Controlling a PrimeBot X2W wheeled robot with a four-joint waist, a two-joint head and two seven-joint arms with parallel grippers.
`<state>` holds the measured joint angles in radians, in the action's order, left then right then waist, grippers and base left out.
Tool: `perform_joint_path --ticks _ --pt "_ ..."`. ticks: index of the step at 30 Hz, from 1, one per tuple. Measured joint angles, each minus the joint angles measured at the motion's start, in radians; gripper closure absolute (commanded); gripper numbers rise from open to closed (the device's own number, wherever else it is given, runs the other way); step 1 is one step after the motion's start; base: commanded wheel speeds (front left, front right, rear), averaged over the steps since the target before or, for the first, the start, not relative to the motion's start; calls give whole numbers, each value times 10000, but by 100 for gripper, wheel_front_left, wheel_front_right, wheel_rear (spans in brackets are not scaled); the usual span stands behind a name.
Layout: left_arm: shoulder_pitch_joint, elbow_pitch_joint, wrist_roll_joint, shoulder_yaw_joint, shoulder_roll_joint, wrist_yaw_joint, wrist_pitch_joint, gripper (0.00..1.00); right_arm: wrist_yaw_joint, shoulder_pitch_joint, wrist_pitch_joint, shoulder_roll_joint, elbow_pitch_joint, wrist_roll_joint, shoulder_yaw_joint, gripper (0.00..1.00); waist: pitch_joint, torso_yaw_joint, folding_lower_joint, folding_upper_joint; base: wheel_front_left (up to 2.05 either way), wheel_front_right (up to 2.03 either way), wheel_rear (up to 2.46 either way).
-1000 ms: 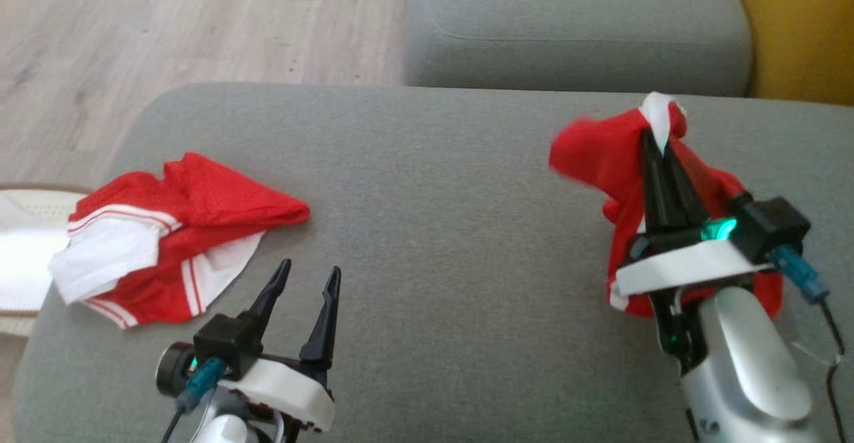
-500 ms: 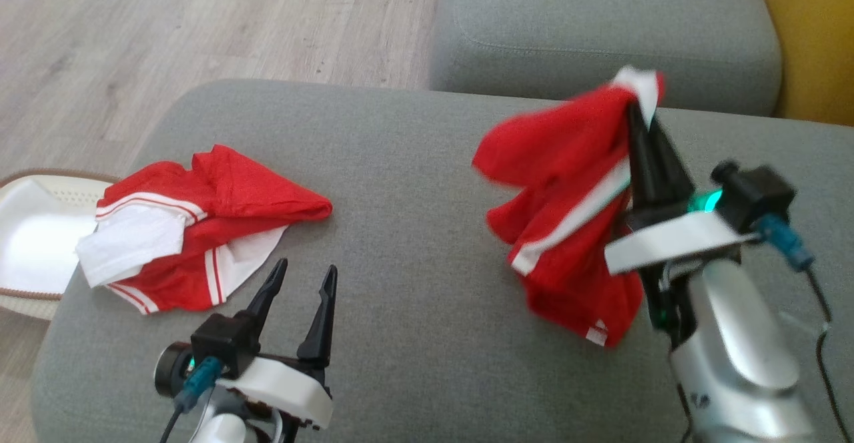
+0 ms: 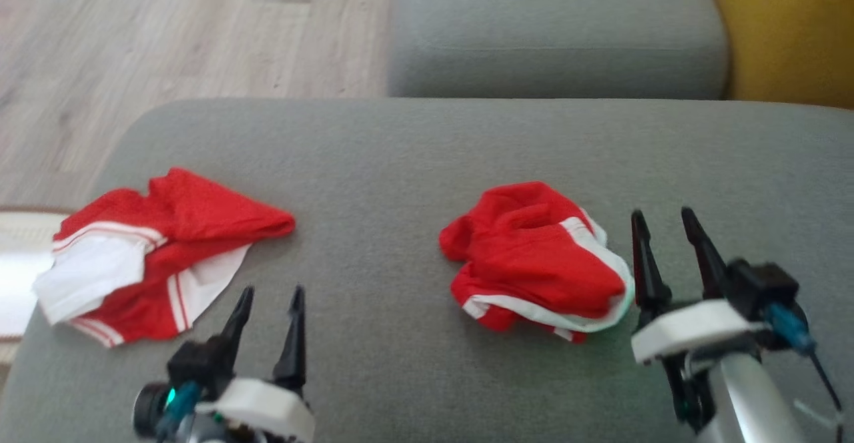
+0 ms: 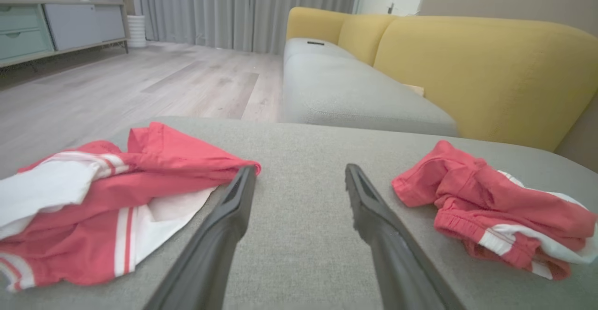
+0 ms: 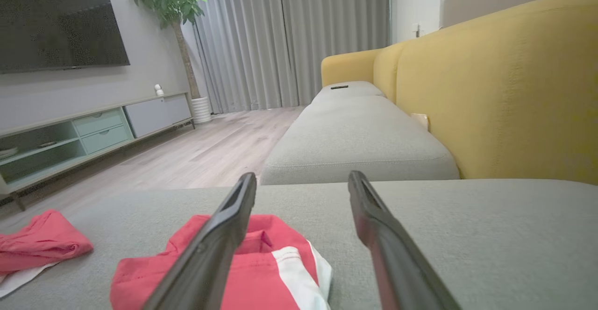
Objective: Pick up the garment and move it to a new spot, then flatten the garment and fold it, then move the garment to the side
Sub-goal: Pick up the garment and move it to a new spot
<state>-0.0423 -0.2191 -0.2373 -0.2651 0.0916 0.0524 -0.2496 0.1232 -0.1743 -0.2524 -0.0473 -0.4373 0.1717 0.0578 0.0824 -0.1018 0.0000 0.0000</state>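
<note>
A crumpled red garment with white trim [image 3: 534,256] lies on the grey cushion [image 3: 400,163], right of centre. It also appears in the left wrist view [image 4: 490,212] and the right wrist view [image 5: 261,272]. My right gripper [image 3: 662,215] stands open just to its right, fingers apart and holding nothing; the garment sits partly behind its left finger [image 5: 219,244]. My left gripper [image 3: 273,289] is open at the lower left, empty [image 4: 300,169], between the two heaps of cloth.
A second red and white garment [image 3: 153,249] lies at the cushion's left end. A white basket [image 3: 13,276] sits beyond that edge on the wood floor [image 3: 167,29]. Another grey seat [image 3: 554,29] and a yellow backrest [image 3: 787,29] lie behind.
My right gripper opened and let go of the raised garment, which now lies crumpled on the cushion. The right arm drew back and down. The head camera shifted.
</note>
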Motion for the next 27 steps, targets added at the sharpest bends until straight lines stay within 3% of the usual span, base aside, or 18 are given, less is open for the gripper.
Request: perform_joint_path --ticks 14,27 --pt "-1654 1235 690 700 -253 2 0 0 0 2425 0 19 2451 -673 17 0 397 640 0 0 0 0 0" --pt "-2239 1507 1369 780 -290 -184 0 0 0 3098 0 27 2656 -662 192 0 607 636 0 0 0 0 0"
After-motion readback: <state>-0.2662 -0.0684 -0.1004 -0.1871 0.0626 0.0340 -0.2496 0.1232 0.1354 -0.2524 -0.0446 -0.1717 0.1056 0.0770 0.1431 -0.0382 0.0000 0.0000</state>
